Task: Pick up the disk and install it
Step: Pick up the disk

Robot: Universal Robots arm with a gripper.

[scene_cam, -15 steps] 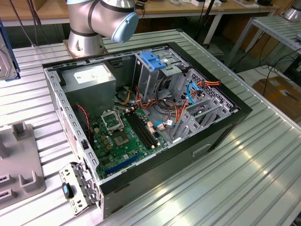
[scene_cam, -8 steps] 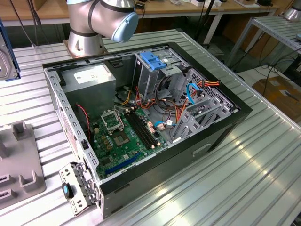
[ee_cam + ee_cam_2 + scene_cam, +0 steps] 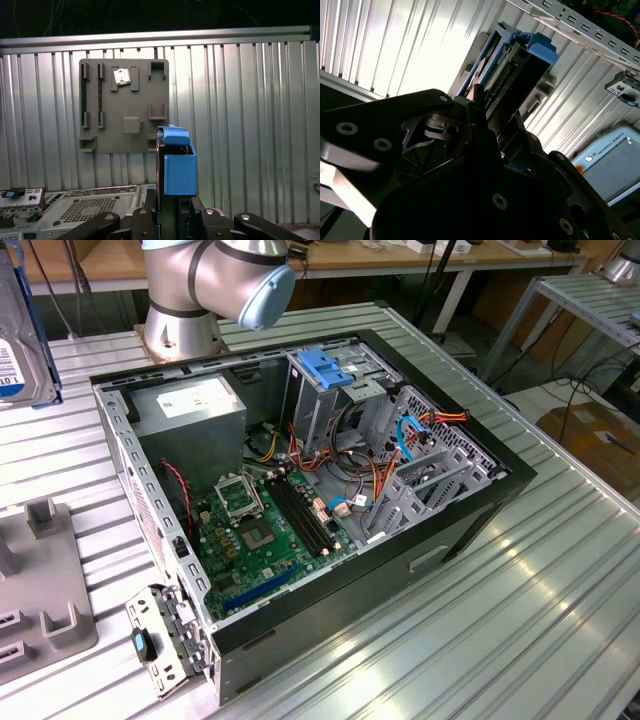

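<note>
The disk (image 3: 177,167) stands on edge in its bright blue carrier, held up off the ribbed table. My gripper (image 3: 170,207) is shut on its lower end, with the dark fingers on either side of the carrier. In the second wrist view the disk (image 3: 517,62) sticks out past my gripper (image 3: 492,117), blue frame and connector edge showing. The exterior view has the disk's (image 3: 18,335) silver face and blue rim at its far left edge, to the left of the open computer case (image 3: 480,510). Inside the case, a drive cage (image 3: 325,400) carries another blue carrier on top.
A grey fixture plate (image 3: 125,105) with slots and blocks lies on the table beyond the disk, also seen in the exterior view (image 3: 40,590). The case holds a green motherboard (image 3: 265,530), a grey power supply (image 3: 190,405) and loose cables. The arm's base (image 3: 185,300) stands behind the case.
</note>
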